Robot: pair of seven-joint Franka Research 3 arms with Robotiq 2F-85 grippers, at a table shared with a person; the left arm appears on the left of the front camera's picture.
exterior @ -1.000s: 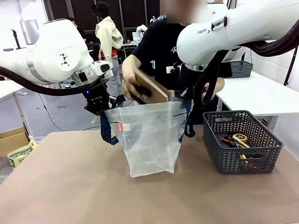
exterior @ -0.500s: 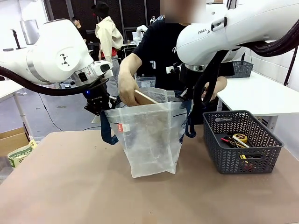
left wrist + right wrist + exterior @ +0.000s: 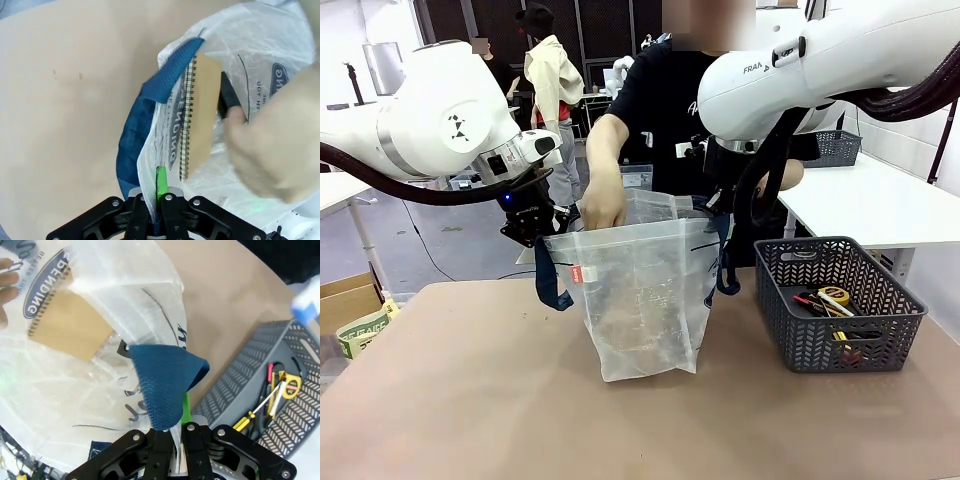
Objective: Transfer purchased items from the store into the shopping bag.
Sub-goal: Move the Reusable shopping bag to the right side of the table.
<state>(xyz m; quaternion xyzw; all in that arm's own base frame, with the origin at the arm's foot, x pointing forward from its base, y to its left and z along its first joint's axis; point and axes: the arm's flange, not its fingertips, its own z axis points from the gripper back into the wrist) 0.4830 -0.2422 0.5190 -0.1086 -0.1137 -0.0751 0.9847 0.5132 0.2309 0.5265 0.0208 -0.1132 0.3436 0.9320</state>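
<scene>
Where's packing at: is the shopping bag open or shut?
Open: left gripper and right gripper spread the shopping bag; a hand and notebook are inside.

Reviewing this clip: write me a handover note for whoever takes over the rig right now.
Left gripper: shut, fingers pinching the shopping bag rim by its blue strap.
Right gripper: shut on the opposite rim and strap; the two hold the bag open and upright.
Person's hand: in the bag mouth, by a brown spiral notebook already inside.
Basket: right of the bag, holding a yellow tape measure and small tools.
Done: notebook in. Left: the basket items; probably keep both grips meanwhile.
</scene>
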